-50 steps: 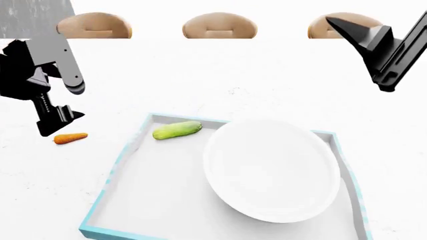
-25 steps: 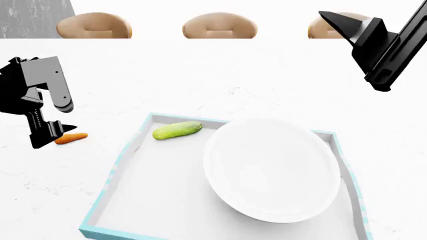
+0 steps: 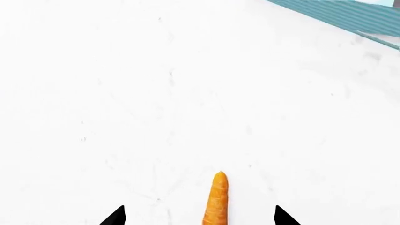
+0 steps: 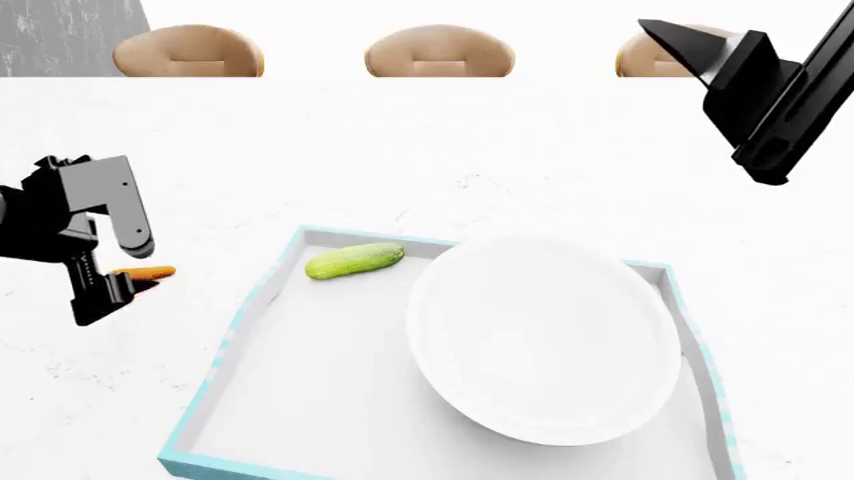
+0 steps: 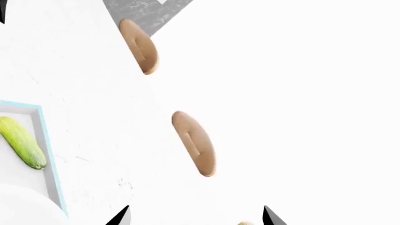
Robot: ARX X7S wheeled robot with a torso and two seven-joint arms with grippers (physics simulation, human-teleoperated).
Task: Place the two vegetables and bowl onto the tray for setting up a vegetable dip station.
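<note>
1. In the left wrist view, the left gripper (image 3: 198,215) is showing only its two dark fingertips (image 3: 115,216), spread wide and holding nothing. One orange carrot (image 3: 217,199) is lying on the white table (image 3: 125,93) between them, its narrow tip pointing toward 12 o'clock, and neither tip appears to be touching it. A strip of the tray's blue wall (image 3: 337,11) is crossing the frame at 1 o'clock, well apart from the carrot.

2. In the head view, the left gripper (image 4: 114,290) is sitting at 9 o'clock over the carrot (image 4: 144,272), which is resting on the table just outside the tray (image 4: 220,360). One pale green cucumber (image 4: 354,261) is lying inside the tray near its far edge, and one white bowl (image 4: 545,338) is filling the tray's right half. The right gripper (image 4: 694,45) is hanging high at 2 o'clock, idle; how far its fingers are parted cannot be told here. Three tan chair backs (image 4: 437,52) are lining the far side at 12 o'clock.

3. In the right wrist view, two fingertips (image 5: 120,216) are standing apart around empty air. The cucumber (image 5: 22,142) and a tray corner (image 5: 47,154) are showing at 9 o'clock, with two full chair backs (image 5: 195,143) in sight.

4. Judging by this, the carrot pickup is in hand, the last of three items. The next move is calling for closing squarely across the carrot, then lifting and carrying it over the wall.
</note>
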